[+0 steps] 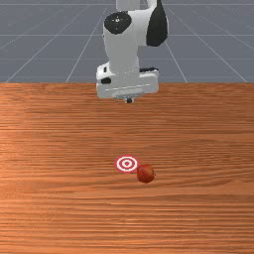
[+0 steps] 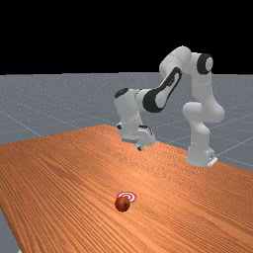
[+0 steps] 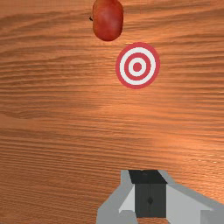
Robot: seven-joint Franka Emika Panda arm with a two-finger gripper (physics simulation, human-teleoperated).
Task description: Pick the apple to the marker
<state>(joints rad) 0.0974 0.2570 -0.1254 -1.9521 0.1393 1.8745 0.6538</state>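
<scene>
Largest is the grey floor [image 2: 29,101], crossed by pale grid lines, behind the orange-brown wooden surface [image 1: 59,149], whose grain runs from nine o'clock to three o'clock in the front view. Next comes the white and grey arm [image 2: 200,143]. It enters the front view from twelve o'clock; in the far view its base stands at about two o'clock from the marker [image 1: 127,164], and the arm arches over toward nine o'clock and bends down above the wood.

The marker, a flat disc of red and white rings, lies just toward six o'clock from the middle of the front view.

The red apple [image 1: 146,173] rests on the surface just beside the marker, at four o'clock from it in the front view and about seven o'clock in the far view. A strip of wood parts the two in the wrist view. The apple's stem end points to three o'clock in the front view, on the side turned away from the marker. In the wrist view its outline is longer across the stem's line than along it, with that long axis running roughly outward from the arm.

The fingers [image 1: 129,100] are raised above the surface at twelve o'clock from the marker in the front view, well apart from the apple. They are closed against each other and grip nothing.

Smallest is the stem [image 3: 91,19], short and dark.
</scene>
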